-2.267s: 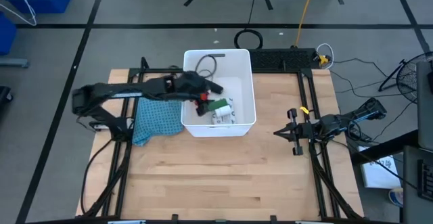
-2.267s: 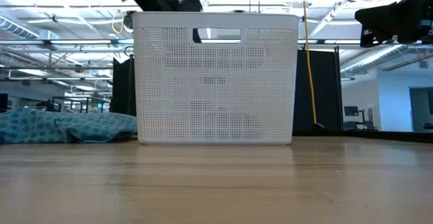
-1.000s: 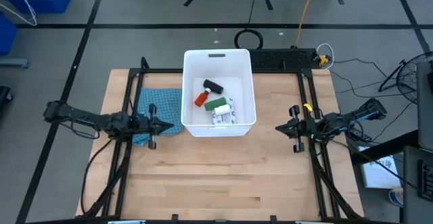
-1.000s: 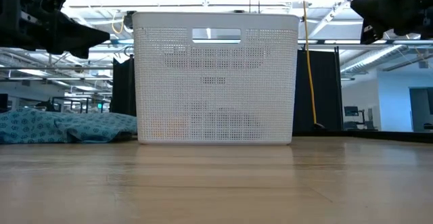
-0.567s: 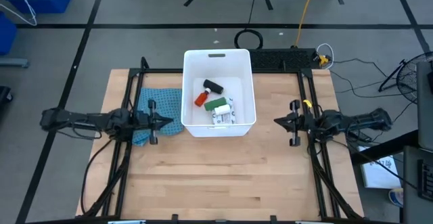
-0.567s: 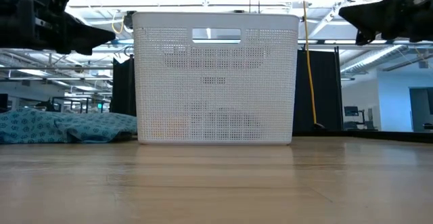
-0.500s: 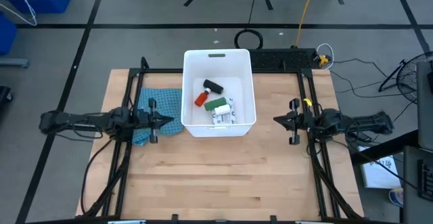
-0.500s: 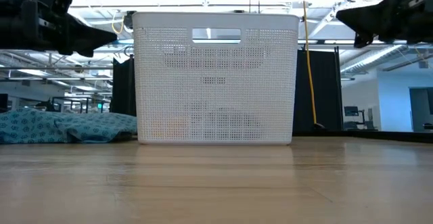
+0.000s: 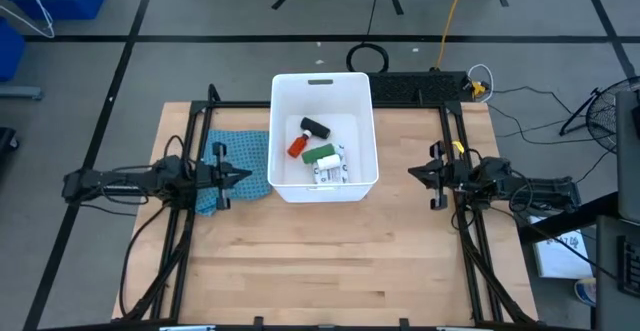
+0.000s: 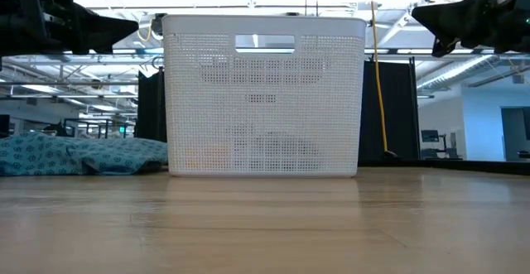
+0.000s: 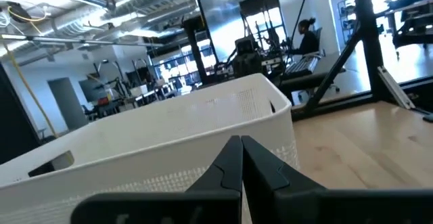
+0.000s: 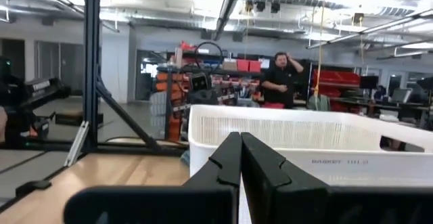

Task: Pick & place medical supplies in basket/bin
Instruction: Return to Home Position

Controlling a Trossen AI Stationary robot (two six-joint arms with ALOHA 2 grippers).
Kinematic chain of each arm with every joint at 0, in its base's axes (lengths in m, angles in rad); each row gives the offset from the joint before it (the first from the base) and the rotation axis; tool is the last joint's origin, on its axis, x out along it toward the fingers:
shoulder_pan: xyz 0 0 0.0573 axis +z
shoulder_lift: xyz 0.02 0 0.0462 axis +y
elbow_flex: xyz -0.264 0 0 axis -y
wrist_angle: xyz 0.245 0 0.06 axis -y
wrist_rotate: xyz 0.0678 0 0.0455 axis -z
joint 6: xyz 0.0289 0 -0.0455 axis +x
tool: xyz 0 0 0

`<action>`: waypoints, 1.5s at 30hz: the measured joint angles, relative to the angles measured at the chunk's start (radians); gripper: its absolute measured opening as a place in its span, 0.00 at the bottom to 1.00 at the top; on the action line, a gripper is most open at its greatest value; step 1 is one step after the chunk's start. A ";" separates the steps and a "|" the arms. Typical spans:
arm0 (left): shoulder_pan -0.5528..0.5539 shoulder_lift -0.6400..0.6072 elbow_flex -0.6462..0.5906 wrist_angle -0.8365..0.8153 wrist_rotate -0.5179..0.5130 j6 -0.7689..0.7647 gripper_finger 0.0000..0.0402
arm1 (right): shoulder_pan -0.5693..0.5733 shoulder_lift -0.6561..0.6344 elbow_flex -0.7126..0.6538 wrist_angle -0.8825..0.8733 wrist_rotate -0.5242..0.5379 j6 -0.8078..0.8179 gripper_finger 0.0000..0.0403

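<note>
L pincer (image 9: 238, 177) has pulled back off the bin (image 9: 322, 77), now at its 9 o'clock over the cloth (image 9: 250, 151), fingers pressed together, empty. R pincer (image 9: 413, 174) at 3 o'clock, likewise closed, empty. Supplies (image 9: 320, 156) sit inside the bin, so job looks done bar homing.

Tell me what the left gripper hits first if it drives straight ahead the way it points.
Probably the white basket's side wall, near its rim. The left gripper hangs over the blue cloth, pointing straight at the basket; exact height is unclear.
</note>
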 joint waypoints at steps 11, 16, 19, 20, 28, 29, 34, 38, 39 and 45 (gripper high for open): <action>-0.004 -0.177 0.000 -0.158 0.006 0.005 0.00 | 0.001 -0.017 0.000 -0.025 -0.026 0.009 0.00; -0.004 -0.216 0.000 -0.227 -0.001 -0.032 0.00 | 0.001 -0.017 0.000 -0.024 -0.024 0.026 0.00; -0.004 -0.216 0.000 -0.237 -0.003 -0.050 0.00 | 0.001 -0.016 0.000 -0.026 -0.022 0.028 0.00; -0.004 -0.216 0.000 -0.237 -0.005 -0.056 0.00 | 0.001 -0.016 0.000 -0.026 -0.022 0.028 0.00; -0.003 -0.213 0.000 -0.320 -0.122 -0.134 0.04 | 0.001 -0.016 0.000 -0.028 -0.020 0.022 0.00; -0.003 -0.213 0.001 -0.333 -0.135 -0.142 0.05 | 0.001 -0.015 0.000 -0.029 -0.019 0.026 0.00; -0.003 -0.207 0.002 -0.341 -0.139 -0.144 0.08 | 0.001 -0.015 0.000 -0.026 -0.019 0.023 0.00; -0.003 -0.207 0.002 -0.340 -0.139 -0.144 0.07 | 0.001 -0.015 0.000 -0.026 -0.020 0.021 0.00; -0.003 -0.207 0.002 -0.339 -0.139 -0.144 0.06 | 0.001 -0.015 0.000 -0.026 -0.020 0.021 0.00; -0.003 -0.207 0.000 -0.321 -0.142 -0.144 0.02 | 0.001 -0.015 0.000 -0.026 -0.020 0.021 0.00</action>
